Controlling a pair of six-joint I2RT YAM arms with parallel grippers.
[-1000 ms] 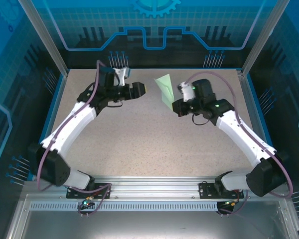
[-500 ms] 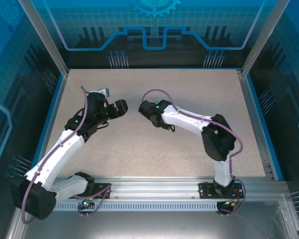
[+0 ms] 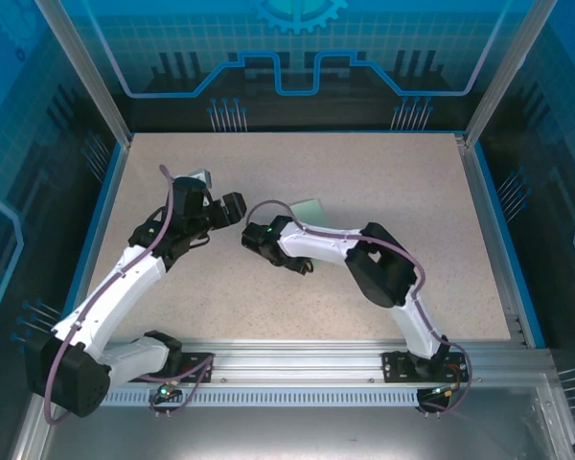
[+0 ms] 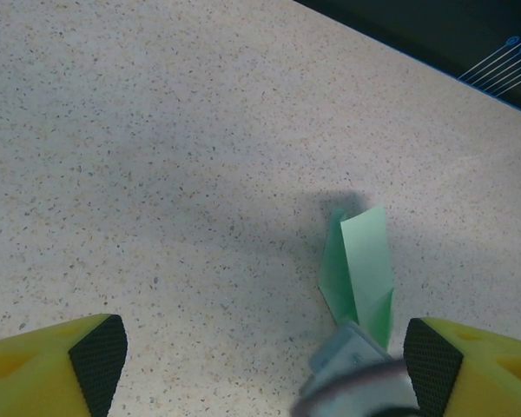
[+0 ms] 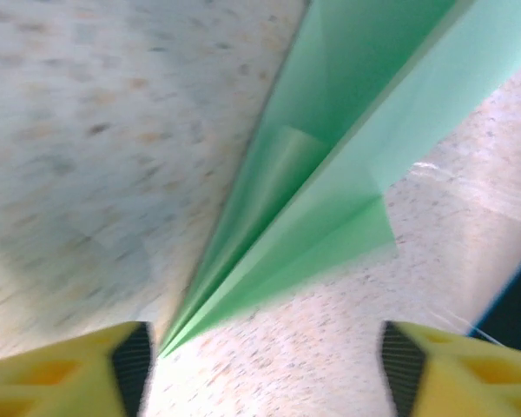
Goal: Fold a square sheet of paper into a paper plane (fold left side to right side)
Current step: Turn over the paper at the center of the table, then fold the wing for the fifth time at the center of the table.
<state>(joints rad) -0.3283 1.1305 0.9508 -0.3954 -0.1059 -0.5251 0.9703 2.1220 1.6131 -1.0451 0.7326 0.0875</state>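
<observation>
The small pale mint-green paper plane (image 3: pixel 310 208), a narrow creased dart, sits near the middle of the speckled beige table surface (image 3: pixel 383 172), slightly toward its far edge. The right gripper (image 5: pixel 265 360) has its yellow fingers (image 5: pixel 69 365) spread wide, pinching nothing. The plane's sharp tip points into the gap between them and its long axis runs away from the jaws. The left gripper (image 4: pixel 265 356), likewise spread and empty, faces the plane from farther off, so the right arm looks better placed to regrasp.
</observation>
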